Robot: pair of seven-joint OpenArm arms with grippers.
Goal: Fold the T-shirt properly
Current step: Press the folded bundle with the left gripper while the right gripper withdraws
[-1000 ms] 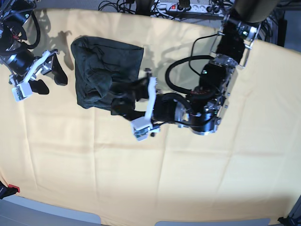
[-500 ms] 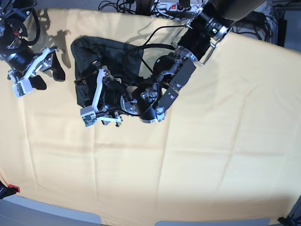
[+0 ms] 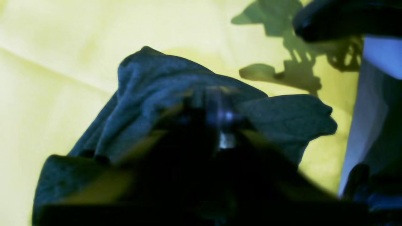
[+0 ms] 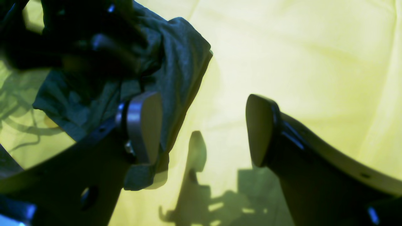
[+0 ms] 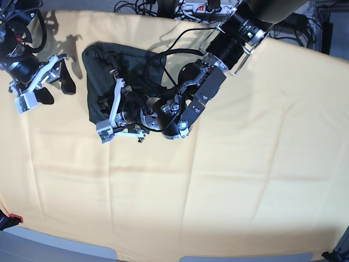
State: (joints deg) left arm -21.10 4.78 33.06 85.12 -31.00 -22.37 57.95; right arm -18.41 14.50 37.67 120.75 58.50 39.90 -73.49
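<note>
**Late stage of folding: the shirt lies as a compact bundle while one arm works on its lower edge.**

The T-shirt sits in the upper left of the base view on the yellow cloth, already gathered into a roughly square, several-layer packet; its top and left edges look straight, but the lower part is rumpled and bunched, so by this view the fold is judged mostly done, with tidying or a last fold left. The left gripper, reaching in from the upper right, is still closing over the left of that lower part, and the left wrist view shows fabric puckered around its tip, so it appears about to pinch the shirt. The right gripper, at the far left of the frame, stands spread and empty, beside the bundle without touching it.
</note>
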